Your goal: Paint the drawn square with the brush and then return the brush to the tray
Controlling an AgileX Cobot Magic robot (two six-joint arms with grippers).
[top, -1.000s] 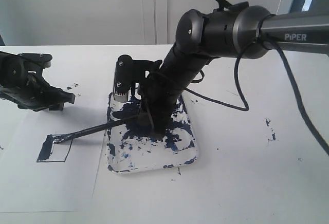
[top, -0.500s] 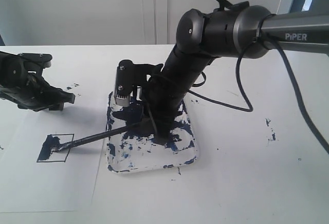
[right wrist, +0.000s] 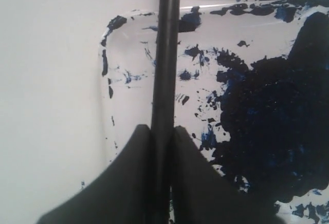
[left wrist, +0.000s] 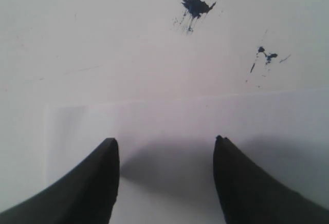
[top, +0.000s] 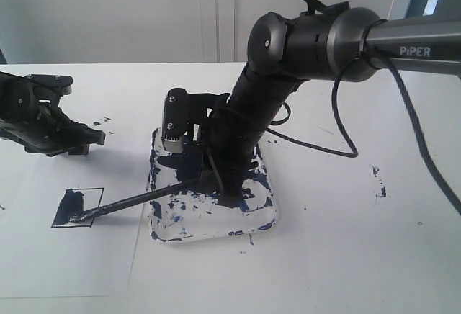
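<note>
Now: my right fingers (right wrist: pixel 128 183) are clamped tight on the handle of the brush (top: pixel 137 200), above the tray (top: pixel 270 222). The brush slants down past the tray's rim, and its tip rests on the paper (top: pixel 72 263) inside the square (top: pixel 77 207), near the lower line. The square sits just beside the tray. Its far side is dark and the side nearer the tray is blank. My left fingers (left wrist: pixel 87 193) are spread wide and hold nothing, over the paper's far edge. I cannot tell whether they press on it.

Judgement: filling is partway done. I should use short, light strokes toward the blank side and keep the tip inside the outline. The slant should stay low and steady so the bristles drag rather than dig. The paper may slide on the surface (top: pixel 346 242).
</note>
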